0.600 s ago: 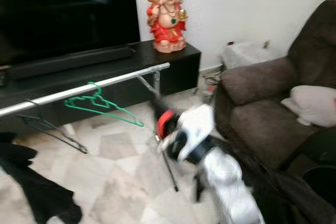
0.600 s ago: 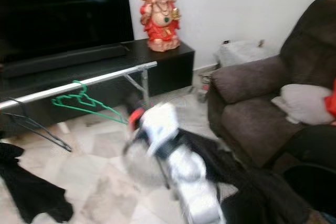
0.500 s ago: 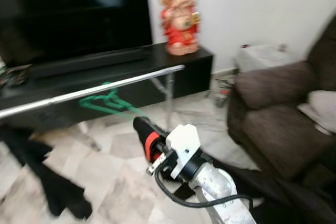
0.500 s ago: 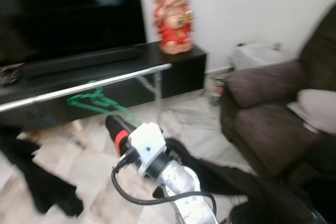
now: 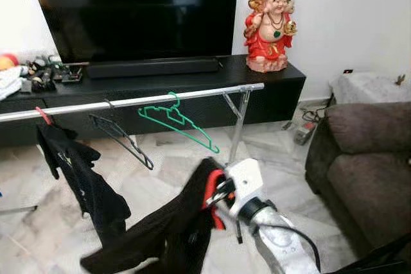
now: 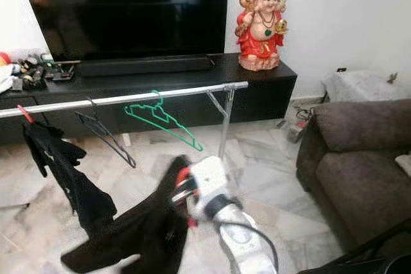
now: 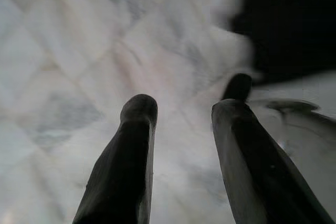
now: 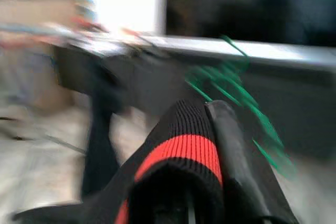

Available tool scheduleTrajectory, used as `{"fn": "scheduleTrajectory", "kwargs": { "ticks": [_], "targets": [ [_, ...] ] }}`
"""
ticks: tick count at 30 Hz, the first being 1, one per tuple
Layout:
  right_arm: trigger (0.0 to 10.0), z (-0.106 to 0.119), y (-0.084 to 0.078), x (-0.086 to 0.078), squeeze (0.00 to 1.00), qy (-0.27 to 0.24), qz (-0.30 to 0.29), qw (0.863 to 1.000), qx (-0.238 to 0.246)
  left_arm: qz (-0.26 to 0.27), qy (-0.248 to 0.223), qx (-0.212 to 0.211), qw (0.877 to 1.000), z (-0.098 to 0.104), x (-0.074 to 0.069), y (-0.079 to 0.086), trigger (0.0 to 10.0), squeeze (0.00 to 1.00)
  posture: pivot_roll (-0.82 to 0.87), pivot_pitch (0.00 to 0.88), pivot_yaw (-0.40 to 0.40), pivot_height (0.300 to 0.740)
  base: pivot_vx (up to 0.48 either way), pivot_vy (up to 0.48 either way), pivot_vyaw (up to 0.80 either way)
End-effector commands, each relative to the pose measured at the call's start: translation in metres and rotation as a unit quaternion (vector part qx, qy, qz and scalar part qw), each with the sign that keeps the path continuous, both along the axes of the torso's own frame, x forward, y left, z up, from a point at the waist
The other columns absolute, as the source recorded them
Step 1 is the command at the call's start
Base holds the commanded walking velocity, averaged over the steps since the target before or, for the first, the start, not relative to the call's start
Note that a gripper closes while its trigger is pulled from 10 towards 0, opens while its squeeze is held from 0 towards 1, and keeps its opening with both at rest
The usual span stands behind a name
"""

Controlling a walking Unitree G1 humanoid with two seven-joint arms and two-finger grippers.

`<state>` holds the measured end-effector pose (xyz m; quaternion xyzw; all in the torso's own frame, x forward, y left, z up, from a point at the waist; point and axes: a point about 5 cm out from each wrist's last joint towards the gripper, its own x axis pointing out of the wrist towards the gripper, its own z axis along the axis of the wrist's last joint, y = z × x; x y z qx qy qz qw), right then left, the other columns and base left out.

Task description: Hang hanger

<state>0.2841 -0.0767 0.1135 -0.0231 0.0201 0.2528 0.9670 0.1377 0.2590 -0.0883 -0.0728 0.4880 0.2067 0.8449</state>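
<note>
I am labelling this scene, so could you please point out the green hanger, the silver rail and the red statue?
green hanger (image 5: pixel 180 122): left eye view, on its sloping upper arm below the hook.
silver rail (image 5: pixel 192 95): left eye view, on the bare bar right of the green hanger.
red statue (image 5: pixel 270 33): left eye view, on its red robe.

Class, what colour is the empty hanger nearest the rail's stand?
Green. The hanger on the rail shows best in the left eye view.
</note>
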Motion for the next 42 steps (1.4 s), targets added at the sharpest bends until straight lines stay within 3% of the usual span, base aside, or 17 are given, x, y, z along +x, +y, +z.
{"fn": "scheduleTrajectory", "kwargs": {
  "ticks": [1,4,7,10,12,13,14,15,17,19,20,22,23,25,30,36,42],
  "targets": [
    [10.0,-0.003,-0.032,0.011,0.0,0.019,-0.096,0.995,0.021,-0.008,-0.022,0.004,1.0,0.004,0.01,0.001,10.0,0.0,-0.03,0.0,0.037,0.74,0.0,0.0,0.0],
    [10.0,-0.021,-0.073,0.015,0.0,0.057,-0.197,0.978,0.041,-0.01,-0.045,0.002,0.999,0.009,0.019,0.002,10.0,0.0,-0.02,0.0,0.04,0.74,0.0,0.0,0.0],
    [10.0,-0.038,-0.101,0.014,0.0,0.093,-0.258,0.961,0.04,-0.033,-0.064,0.019,0.997,0.015,0.025,0.01,10.0,0.0,-0.01,0.0,0.032,0.74,0.0,0.0,0.0],
    [10.0,-0.047,-0.112,0.013,0.0,0.11,-0.282,0.952,0.044,-0.073,-0.094,0.045,0.992,0.024,0.04,0.012,10.0,0.0,0.0,0.0,0.025,0.74,0.0,0.0,0.0],
    [10.0,-0.05,-0.117,0.012,0.0,0.111,-0.292,0.949,0.049,-0.097,-0.149,0.07,0.982,0.038,0.062,0.009,10.0,0.0,0.02,0.0,0.018,0.74,0.0,0.0,0.0],
    [10.0,-0.05,-0.117,0.012,0.0,0.111,-0.292,0.949,0.049,-0.097,-0.149,0.07,0.982,0.038,0.062,0.009,10.0,0.0,0.02,0.0,0.018,0.74,0.0,0.0,0.0],
    [10.0,-0.05,-0.119,0.012,0.0,0.11,-0.297,0.947,0.048,-0.108,-0.184,0.084,0.973,0.047,0.075,0.007,10.0,0.0,0.02,0.0,0.015,0.74,0.0,0.0,0.0],
    [10.0,-0.052,-0.125,0.012,0.0,0.111,-0.306,0.944,0.049,-0.126,-0.254,0.108,0.953,0.066,0.095,-0.001,10.0,0.0,0.03,0.0,0.015,0.74,0.0,0.0,0.0],
    [10.0,-0.053,-0.128,0.01,0.0,0.109,-0.314,0.942,0.044,-0.145,-0.313,0.13,0.929,0.085,0.108,-0.009,10.0,0.0,0.02,0.0,0.025,0.74,0.0,0.0,0.0],
    [10.0,-0.054,-0.131,0.008,0.0,0.101,-0.319,0.941,0.037,-0.166,-0.359,0.144,0.907,0.101,0.116,-0.017,10.0,0.0,0.02,0.0,0.031,0.74,0.0,0.0,0.0],
    [10.0,-0.054,-0.131,0.008,0.0,0.101,-0.319,0.941,0.037,-0.166,-0.359,0.144,0.907,0.101,0.116,-0.017,10.0,0.0,0.02,0.0,0.031,0.74,0.0,0.0,0.0],
    [10.0,-0.054,-0.133,0.0,0.0,0.088,-0.326,0.941,0.026,-0.203,-0.4,0.149,0.881,0.118,0.123,-0.032,10.0,0.0,0.01,0.0,0.046,0.74,0.0,0.0,0.0],
    [10.0,-0.054,-0.133,0.0,0.0,0.088,-0.326,0.941,0.026,-0.203,-0.4,0.149,0.881,0.118,0.123,-0.032,10.0,0.0,0.01,0.0,0.046,0.74,0.0,0.0,0.0],
    [10.0,-0.054,-0.132,-0.006,0.0,0.08,-0.329,0.941,0.026,-0.23,-0.421,0.147,0.865,0.127,0.126,-0.046,10.0,0.0,0.0,0.0,0.053,0.74,0.0,0.0,0.0],
    [10.0,-0.056,-0.136,-0.013,0.0,0.081,-0.341,0.936,0.026,-0.237,-0.449,0.127,0.852,0.139,0.126,-0.063,10.0,0.0,-0.02,0.0,0.061,0.74,0.0,0.0,0.0],
    [10.0,-0.062,-0.135,-0.019,0.0,0.085,-0.347,0.934,0.02,-0.235,-0.439,0.136,0.857,0.139,0.119,-0.062,10.0,0.0,-0.01,0.0,0.069,0.74,0.0,0.0,0.0],
    [10.0,-0.063,-0.127,-0.024,0.0,0.064,-0.321,0.945,-0.006,-0.225,-0.428,0.13,0.866,0.137,0.112,-0.057,10.0,0.0,0.01,0.0,0.067,0.74,0.0,0.0,0.6]
  ]
}}
